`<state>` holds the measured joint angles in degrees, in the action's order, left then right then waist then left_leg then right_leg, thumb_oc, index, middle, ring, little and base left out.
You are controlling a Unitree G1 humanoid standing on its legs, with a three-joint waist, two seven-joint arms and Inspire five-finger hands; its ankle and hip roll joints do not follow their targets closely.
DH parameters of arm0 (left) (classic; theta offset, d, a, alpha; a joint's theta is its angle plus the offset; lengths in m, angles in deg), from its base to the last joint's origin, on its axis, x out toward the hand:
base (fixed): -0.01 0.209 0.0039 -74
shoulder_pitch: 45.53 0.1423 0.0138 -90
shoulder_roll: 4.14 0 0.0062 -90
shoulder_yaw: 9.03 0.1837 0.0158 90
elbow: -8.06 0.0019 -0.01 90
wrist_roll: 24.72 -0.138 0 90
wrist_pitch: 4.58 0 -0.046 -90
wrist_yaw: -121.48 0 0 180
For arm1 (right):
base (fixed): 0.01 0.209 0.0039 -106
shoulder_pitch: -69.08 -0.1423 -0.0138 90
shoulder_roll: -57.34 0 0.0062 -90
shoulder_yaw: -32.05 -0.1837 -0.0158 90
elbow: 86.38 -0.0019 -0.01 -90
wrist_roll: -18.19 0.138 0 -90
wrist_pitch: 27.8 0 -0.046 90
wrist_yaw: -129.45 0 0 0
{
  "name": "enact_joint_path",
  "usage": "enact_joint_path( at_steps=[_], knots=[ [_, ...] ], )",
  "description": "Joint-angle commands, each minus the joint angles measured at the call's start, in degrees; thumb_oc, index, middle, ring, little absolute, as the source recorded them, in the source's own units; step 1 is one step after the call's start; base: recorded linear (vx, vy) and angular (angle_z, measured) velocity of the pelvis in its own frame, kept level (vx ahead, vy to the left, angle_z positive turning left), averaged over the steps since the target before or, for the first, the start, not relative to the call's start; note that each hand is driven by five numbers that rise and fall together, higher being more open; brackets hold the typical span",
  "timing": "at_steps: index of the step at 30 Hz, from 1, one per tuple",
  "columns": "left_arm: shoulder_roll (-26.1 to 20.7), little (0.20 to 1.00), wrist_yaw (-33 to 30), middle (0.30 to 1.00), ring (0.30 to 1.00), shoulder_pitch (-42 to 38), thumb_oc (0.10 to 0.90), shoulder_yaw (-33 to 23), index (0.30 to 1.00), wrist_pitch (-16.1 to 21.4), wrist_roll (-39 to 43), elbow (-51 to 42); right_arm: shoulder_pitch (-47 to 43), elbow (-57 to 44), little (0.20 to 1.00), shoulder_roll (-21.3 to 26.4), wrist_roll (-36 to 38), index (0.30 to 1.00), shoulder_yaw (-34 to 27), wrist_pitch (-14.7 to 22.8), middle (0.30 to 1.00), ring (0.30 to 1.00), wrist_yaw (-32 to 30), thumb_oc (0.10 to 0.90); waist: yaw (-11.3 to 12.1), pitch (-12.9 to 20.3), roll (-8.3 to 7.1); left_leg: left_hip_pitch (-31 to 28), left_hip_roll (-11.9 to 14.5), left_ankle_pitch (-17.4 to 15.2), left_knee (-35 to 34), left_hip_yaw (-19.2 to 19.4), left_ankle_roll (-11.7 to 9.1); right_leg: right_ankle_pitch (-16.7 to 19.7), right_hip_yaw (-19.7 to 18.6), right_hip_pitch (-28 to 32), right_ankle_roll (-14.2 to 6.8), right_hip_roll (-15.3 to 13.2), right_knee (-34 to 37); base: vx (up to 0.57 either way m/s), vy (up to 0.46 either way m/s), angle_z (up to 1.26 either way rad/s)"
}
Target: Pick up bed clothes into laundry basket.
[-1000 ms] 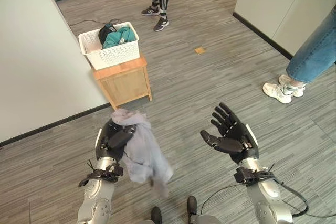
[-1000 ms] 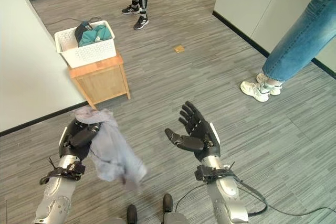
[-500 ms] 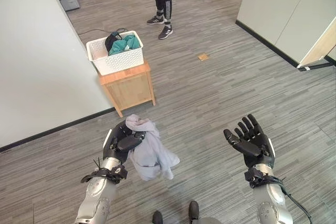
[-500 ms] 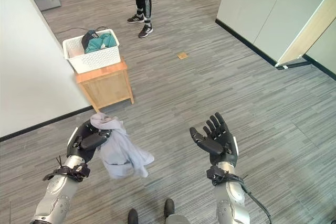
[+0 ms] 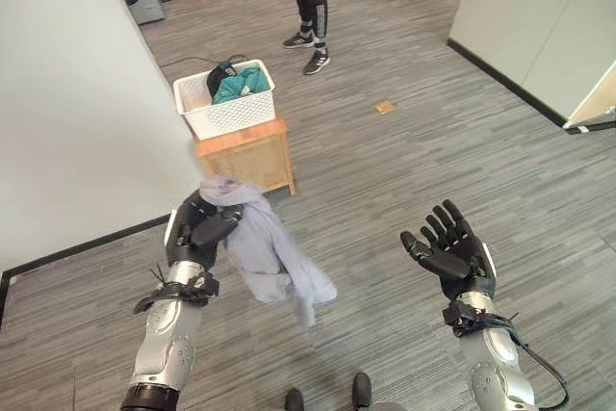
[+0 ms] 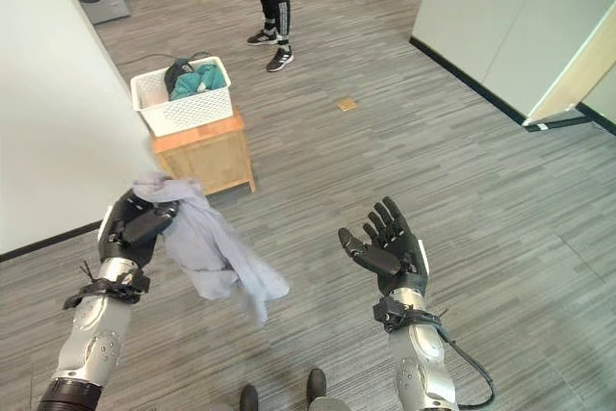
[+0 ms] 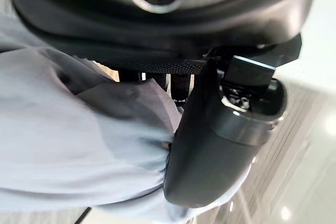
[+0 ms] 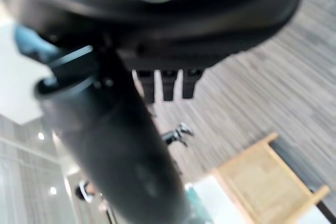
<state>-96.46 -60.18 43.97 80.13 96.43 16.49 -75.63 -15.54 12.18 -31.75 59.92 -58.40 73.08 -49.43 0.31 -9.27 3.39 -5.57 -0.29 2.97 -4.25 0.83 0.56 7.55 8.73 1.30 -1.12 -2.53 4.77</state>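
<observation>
Since a second ago the whole scene has slid as my head moved, so the basket (image 5: 225, 98) and its small wooden stand (image 5: 246, 155) now sit more to the right in my sight, and the person in jeans at 3 o'clock is gone from view. My left hand (image 5: 197, 227) stays clenched round the pale grey garment (image 5: 270, 254), whose bunched top lies over my fingers while the rest hangs down and trails toward 5 o'clock. My right hand (image 5: 452, 253) is held palm up with fingers spread, released and carrying nothing.

From my left hand the basket lies at about 12 o'clock, well apart, up on the stand by the white wall (image 5: 67, 103). My left hand is much the nearer, so I judge the carry belongs to it.

Teal and dark clothes (image 5: 229, 83) already lie inside. How deep the basket is filled I cannot tell. Another person (image 5: 308, 2) stands beyond it, cut off at the top edge.
</observation>
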Motion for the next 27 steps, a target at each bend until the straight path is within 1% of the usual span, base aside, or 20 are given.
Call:
enact_joint_path(
  at_steps=[1,4,6,9,11,12,13,14,16,17,18,19,20,21,22,23,24,25,26,27],
  knots=[
    [-4.4,0.3,1.7,0.3,0.3,-6.3,0.4,-1.2,0.3,8.2,0.6,-5.4,-4.4,-5.7,0.9,-0.4,0.5,0.9,0.4,4.7,0.9,0.9,3.0,0.8,0.7,3.5,-2.83,3.2,-1.3,-8.0,6.5,-3.2,-0.8,-8.6,-2.1,-3.2,-9.8,-13.0,-19.6,-0.01,0.187,0.12],
    [-4.1,0.3,2.1,0.3,0.3,-8.1,0.4,2.1,0.3,7.5,1.3,-4.9,-3.2,-6.8,0.9,-1.5,2.1,0.9,1.9,4.6,0.9,0.9,3.8,0.8,-1.7,0.0,-1.55,1.1,-2.1,-8.5,7.0,-3.9,1.3,1.9,-8.3,-12.3,-10.0,-12.8,-37.5,-0.01,0.212,0.17],
    [-3.7,0.3,3.5,0.3,0.3,-9.6,0.4,4.7,0.3,6.6,2.0,-4.3,-2.1,-6.6,0.9,-1.8,1.9,0.9,2.3,4.5,0.9,0.9,4.1,0.8,-4.1,-1.5,-0.19,-0.8,-0.7,-8.5,6.0,-4.9,1.4,-0.4,-12.2,-18.2,-9.4,-9.3,-42.6,0.13,0.086,0.24],
    [-4.3,0.3,5.2,0.3,0.3,-9.9,0.4,6.3,0.3,5.8,2.6,-4.6,-1.2,-5.3,0.9,-1.4,3.0,0.9,1.2,4.3,0.9,0.9,3.7,0.8,-5.6,-0.9,-0.92,-4.3,-0.2,-10.4,3.2,-4.9,0.2,-1.7,-11.6,-21.6,-9.4,-12.1,-34.3,0.34,-0.091,0.12],
    [-4.8,0.3,6.2,0.3,0.3,-9.8,0.4,6.9,0.3,5.4,3.4,-5.2,-1.3,-4.6,0.9,-0.5,2.8,0.9,-0.6,4.5,0.9,0.9,3.2,0.8,-6.8,-0.6,-1.85,-6.4,-0.3,-12.0,1.7,-5.6,-1.0,-1.4,-11.5,-21.9,-10.3,-13.1,-23.7,0.45,-0.188,0.0],
    [-5.1,0.3,6.5,0.3,0.3,-10.1,0.4,7.1,0.3,5.4,3.7,-5.2,-1.7,-4.4,0.9,0.2,2.6,0.9,-1.3,4.7,0.9,0.9,2.7,0.8,-7.7,-0.6,-2.31,-8.0,-0.2,-13.1,1.0,-6.3,-1.5,-1.1,-10.9,-22.1,-11.1,-12.9,-16.5,0.35,-0.143,-0.16],
    [-5.1,0.3,6.5,0.3,0.3,-10.2,0.4,7.1,0.3,5.4,3.7,-5.1,-1.8,-4.3,0.9,0.2,2.6,0.9,-1.3,4.7,0.9,0.9,2.7,0.8,-7.9,-1.0,-1.73,-8.5,0.4,-13.4,0.9,-6.5,-1.5,-0.8,-10.1,-20.8,-11.1,-12.5,-15.3,0.46,-0.184,-0.13],
    [-5.4,0.3,6.9,0.3,0.3,-10.1,0.4,7.0,0.3,5.5,4.1,-4.8,-2.4,-4.0,0.9,0.5,2.5,0.9,-2.1,4.8,0.9,0.9,2.0,0.8,-8.6,-0.7,-2.46,-10.9,1.3,-15.4,0.6,-6.7,-2.6,0.0,-8.8,-21.1,-12.4,-12.5,-9.6,0.46,-0.21,-0.02],
    [-5.3,0.3,7.1,0.3,0.3,-9.3,0.4,6.0,0.3,5.6,4.2,-4.2,-2.9,-4.3,0.9,0.8,2.0,0.9,-2.2,4.7,0.9,0.9,1.9,0.8,-8.7,0.4,-2.86,-13.2,2.9,-17.6,1.3,-5.7,-3.7,1.6,-2.9,-20.0,-12.8,-12.3,-6.7,0.52,-0.292,0.1],
    [-5.0,0.3,7.1,0.3,0.3,-9.1,0.4,5.7,0.3,5.5,4.3,-3.9,-3.0,-4.2,0.9,1.0,2.5,0.9,-1.7,4.6,0.9,0.9,2.6,0.8,-8.8,1.3,-3.08,-13.3,3.7,-18.3,3.0,-5.9,-4.4,1.5,-2.5,-18.7,-12.3,-12.2,-7.1,0.41,-0.311,0.1],
    [-4.5,0.3,7.4,0.3,0.3,-8.9,0.4,5.5,0.3,5.5,4.9,-3.7,-3.1,-3.3,0.9,1.2,2.6,0.9,-1.3,4.6,0.9,0.9,2.9,0.8,-9.3,2.1,-3.5,-12.8,4.4,-17.3,5.7,-6.6,-5.0,1.8,-3.1,-18.2,-11.4,-11.8,-8.2,0.3,-0.224,0.23],
    [-4.5,0.3,7.4,0.3,0.3,-8.9,0.4,5.5,0.3,5.5,4.9,-3.7,-3.1,-3.3,0.9,1.2,2.7,0.9,-1.3,4.6,0.9,0.9,2.9,0.8,-9.2,2.1,-2.9,-12.9,5.0,-18.0,6.1,-6.4,-5.0,1.3,-2.9,-18.0,-11.6,-11.2,-8.3,0.35,-0.282,0.33],
    [-3.6,0.3,7.6,0.3,0.3,-8.8,0.4,5.7,0.3,5.5,5.5,-3.1,-3.2,-2.6,0.9,1.7,2.7,0.9,-0.4,4.5,0.9,0.9,3.4,0.8,-9.6,2.8,-2.91,-10.5,6.6,-9.8,14.1,-7.4,-7.0,0.1,-3.6,-16.5,-9.1,-8.8,-10.1,0.26,-0.157,0.31],
    [-3.6,0.3,7.6,0.3,0.3,-8.7,0.4,5.7,0.3,5.5,5.5,-3.0,-3.1,-2.6,0.9,1.8,2.7,0.9,-0.3,4.5,0.9,0.9,3.4,0.8,-9.5,2.7,-2.37,-10.6,7.1,-10.5,14.5,-7.3,-6.9,-0.4,-3.5,-16.3,-9.2,-8.3,-10.3,0.46,-0.446,0.17],
    [-3.1,0.3,6.6,0.3,0.3,-8.7,0.4,4.6,0.3,5.7,5.9,-2.0,-4.0,-2.3,0.9,2.5,5.1,0.9,0.7,5.0,0.9,0.9,4.1,0.8,-9.2,3.0,-3.89,-3.8,6.9,3.0,31.3,-8.4,-8.3,-2.0,-2.6,-13.1,-5.7,-8.1,-10.5,0.4,-0.415,0.03],
    [-3.0,0.3,6.6,0.3,0.3,-8.9,0.4,4.7,0.3,5.5,6.2,-2.4,-4.3,-2.6,0.9,2.9,6.3,0.9,0.8,5.0,0.9,0.9,4.1,0.8,-8.2,2.1,-4.53,0.4,7.4,5.5,38.8,-7.2,-8.3,-3.7,-2.3,-10.5,-4.0,-7.6,-9.9,0.39,-0.416,-0.07],
    [-3.0,0.3,6.6,0.3,0.3,-8.9,0.4,4.7,0.3,5.5,6.2,-2.4,-4.3,-2.6,0.9,2.9,6.3,0.9,0.8,5.0,0.9,0.9,4.1,0.8,-8.3,2.1,-4.28,0.5,7.7,5.1,39.1,-7.3,-8.3,-4.0,-2.2,-10.4,-4.2,-7.4,-9.9,0.42,-0.439,-0.03],
    [-3.3,0.3,5.9,0.3,0.3,-9.0,0.4,4.1,0.3,5.7,6.2,-2.9,-4.0,-3.4,0.9,3.5,6.9,0.9,0.5,5.7,0.9,0.9,3.9,0.8,-6.6,0.8,-6.43,5.6,7.5,4.7,47.7,-4.6,-7.6,-6.5,-2.4,-6.3,-2.0,-7.3,-8.8,0.43,-0.387,0.09],
    [-3.5,0.3,5.6,0.3,0.3,-9.6,0.4,3.9,0.3,5.8,6.5,-3.5,-4.3,-3.4,0.9,4.1,6.6,0.9,0.0,5.8,0.9,0.9,3.0,0.8,-5.3,-0.4,-5.99,9.3,8.4,3.3,48.1,-2.8,-7.6,-7.7,-2.2,-3.8,-2.0,-6.5,-8.1,0.53,-0.454,0.15],
    [-3.5,0.3,5.3,0.3,0.3,-9.9,0.4,4.1,0.3,5.9,6.6,-3.6,-4.5,-3.4,0.9,4.3,6.4,0.9,-0.4,6.0,0.9,0.9,2.1,0.8,-4.7,-0.5,-6.46,12.2,8.1,3.8,46.5,-1.2,-7.7,-8.1,-2.0,-2.2,-2.1,-6.9,-7.3,0.41,-0.21,0.08]
  ],
)
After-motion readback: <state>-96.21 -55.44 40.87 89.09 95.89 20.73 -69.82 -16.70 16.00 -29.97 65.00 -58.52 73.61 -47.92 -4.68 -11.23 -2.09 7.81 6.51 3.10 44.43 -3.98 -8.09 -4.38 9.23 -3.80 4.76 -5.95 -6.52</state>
